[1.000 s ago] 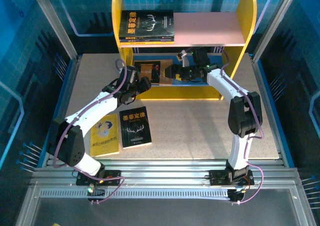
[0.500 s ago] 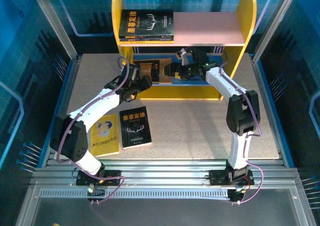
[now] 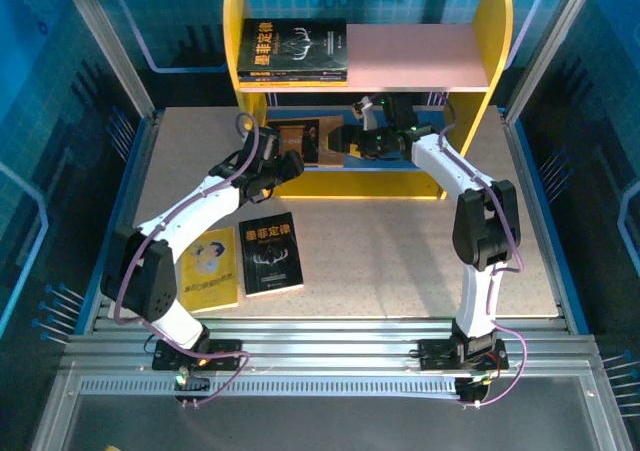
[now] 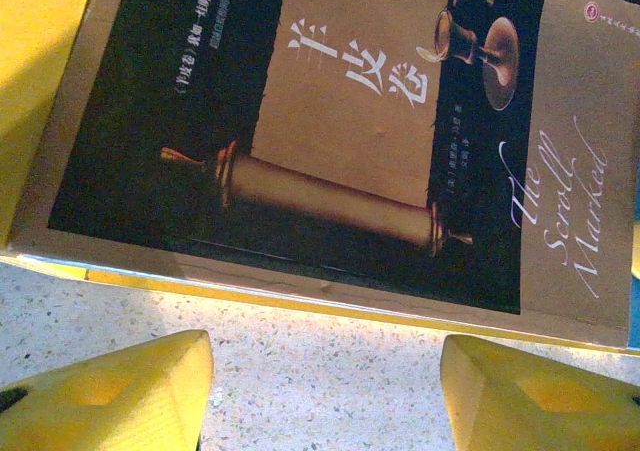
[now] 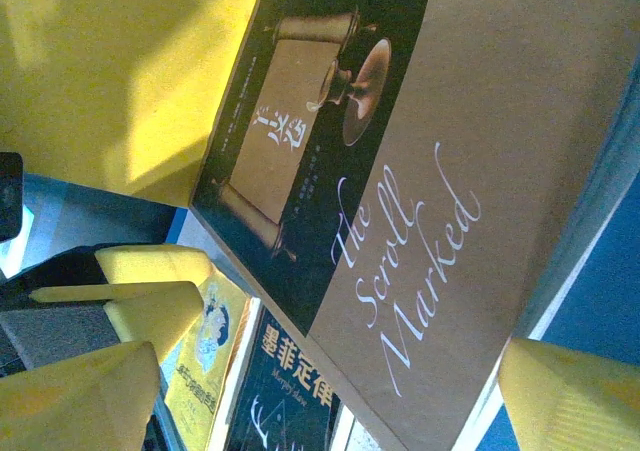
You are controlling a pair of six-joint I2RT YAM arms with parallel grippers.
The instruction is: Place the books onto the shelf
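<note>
The shelf (image 3: 494,31) stands at the back of the table. A stack of black antler books (image 3: 293,49) lies on the left of its pink upper board (image 3: 420,56). A brown-black book (image 3: 300,139) (image 4: 330,141) (image 5: 420,201) lies flat on the lower tier. My left gripper (image 3: 290,163) (image 4: 325,391) hovers open over the table just in front of that book's edge. My right gripper (image 3: 352,139) (image 5: 330,401) is open beside the book's right end, under the pink board. Another black antler book (image 3: 272,253) and a yellow book (image 3: 210,269) lie on the table.
The shelf's yellow left panel (image 4: 40,71) stands close to the left gripper. A yellow lip (image 4: 300,306) runs along the lower tier's front. Blue enclosure walls and metal posts (image 3: 110,51) surround the speckled table (image 3: 400,261).
Both grippers have edged slightly closer to the lower tier; the left arm's elbow has shifted a little. The brown-black book has shifted slightly back on the tier.
</note>
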